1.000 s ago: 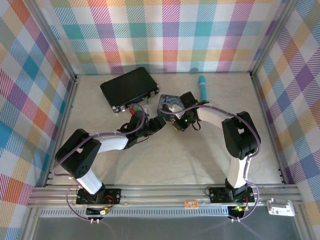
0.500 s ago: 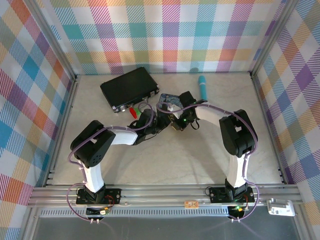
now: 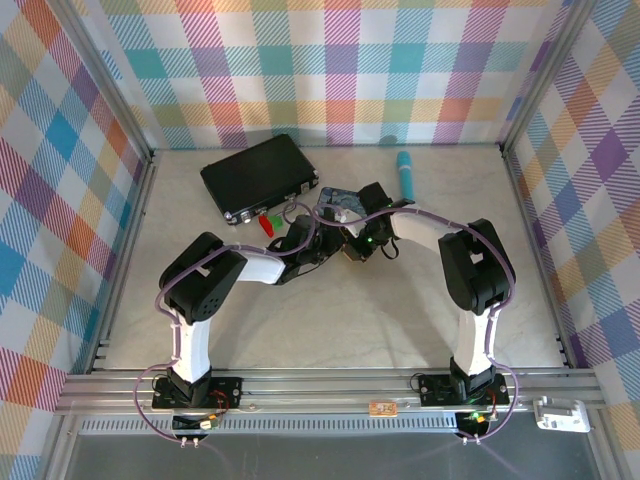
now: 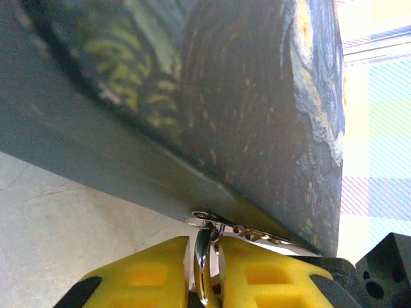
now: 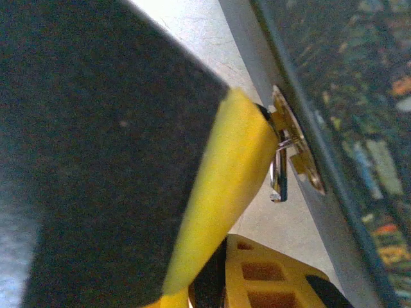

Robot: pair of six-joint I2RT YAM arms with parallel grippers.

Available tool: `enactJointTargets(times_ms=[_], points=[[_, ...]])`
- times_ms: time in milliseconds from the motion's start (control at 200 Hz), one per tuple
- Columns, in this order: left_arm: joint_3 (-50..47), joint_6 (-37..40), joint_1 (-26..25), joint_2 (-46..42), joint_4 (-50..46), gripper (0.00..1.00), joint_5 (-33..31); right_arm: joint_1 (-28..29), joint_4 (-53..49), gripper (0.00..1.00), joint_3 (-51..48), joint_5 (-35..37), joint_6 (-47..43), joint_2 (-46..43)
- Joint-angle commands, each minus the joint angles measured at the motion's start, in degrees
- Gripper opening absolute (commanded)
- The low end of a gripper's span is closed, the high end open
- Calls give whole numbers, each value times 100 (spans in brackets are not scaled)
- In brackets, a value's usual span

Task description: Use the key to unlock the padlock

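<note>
The padlock point(image 5: 279, 174) hangs edge-on from the brass hasp point(image 5: 290, 138) on the side of the blue starry-night tin point(image 3: 338, 203). In the left wrist view it is a silvery sliver point(image 4: 204, 247) just under the hasp point(image 4: 247, 231). My left gripper point(image 4: 207, 260) has its yellow pads shut on it. In the top view the left gripper point(image 3: 324, 240) meets my right gripper point(image 3: 352, 243) at the tin's near side. One yellow pad point(image 5: 276, 274) of the right gripper shows below the padlock, its jaws shut. The key is hidden.
A black case point(image 3: 258, 175) lies at the back left, with red and green bits point(image 3: 268, 222) beside it. A teal pen point(image 3: 405, 172) lies near the back wall. A large blurred dark and yellow shape point(image 5: 115, 160) covers the left of the right wrist view.
The left arm has reached right to the tin and its jaws have closed on the padlock. The right arm has hardly moved.
</note>
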Motion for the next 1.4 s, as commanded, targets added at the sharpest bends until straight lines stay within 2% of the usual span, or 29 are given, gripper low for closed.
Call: enactJointTargets(times_ms=[0,65,135,165,250,310,415,505,685,820,935,1250,1395], points=[[112,-75,-74,123,206,9,-25,23,19,0,107,-277,-113,-107],[87,-81,-74,125,226,0,-30,23,38,0,111,-273,-51,-142],[29,-92,-78,90,236,0,-47,23,49,1,116,-213,100,-217],[5,-100,-74,69,231,0,-56,23,21,4,128,-180,216,-261],[-45,-101,-74,20,226,0,-73,24,15,27,75,-75,688,-465],[-55,-92,-78,28,208,0,-86,14,123,39,-60,-6,1070,-653],[-87,-84,-74,19,212,0,-102,6,205,48,-284,205,1901,-1057],[-138,-91,-74,-25,217,0,-143,-20,264,52,-434,575,2788,-1481],[-217,-96,-74,-117,225,0,-281,-367,404,70,-625,1390,4483,-1985],[-285,-162,-83,-162,289,0,-411,-478,599,71,-677,1928,5005,-1896],[-312,-197,-81,-165,333,0,-484,-496,902,72,-710,2103,5351,-1645],[-387,-248,-92,-189,441,0,-625,-497,1643,71,-873,1743,6057,-934],[-534,-340,-92,-197,622,0,-812,-500,1633,70,-1172,2011,6455,-981]])
